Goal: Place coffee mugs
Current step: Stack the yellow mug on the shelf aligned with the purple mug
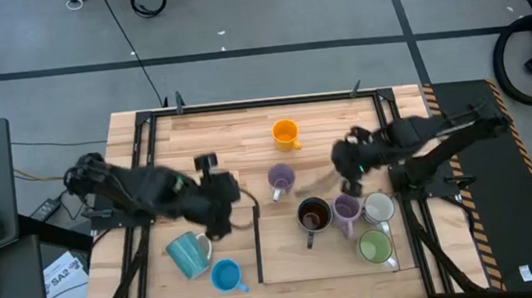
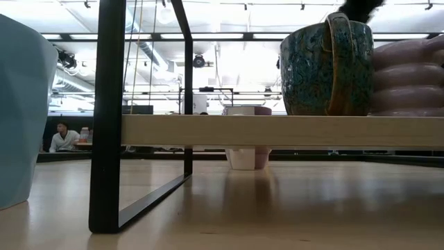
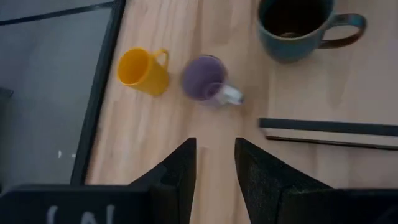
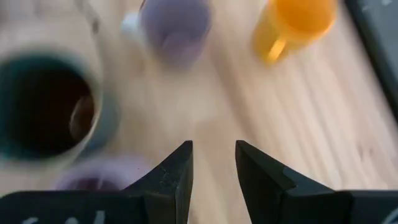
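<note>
Both jaws parted, empty; purple mug [image 3: 207, 78] lies ahead, probably between the arms.

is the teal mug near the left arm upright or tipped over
Tipped over. In the high view the teal mug lies on its side on the table, its outer wall showing and its opening facing sideways, beside the upright blue mug.

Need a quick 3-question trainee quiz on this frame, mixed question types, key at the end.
1. True or false: the orange mug stands on the raised board.
2. Which mug lies on its side? A) teal mug B) green mug C) bright blue mug
3. Fill in: the left gripper and the right gripper both hold ____.

Key
1. False; it stands on the table, apart from the board.
2. A
3. Nothing; each has a gap between its fingers with bare wood showing.
</note>
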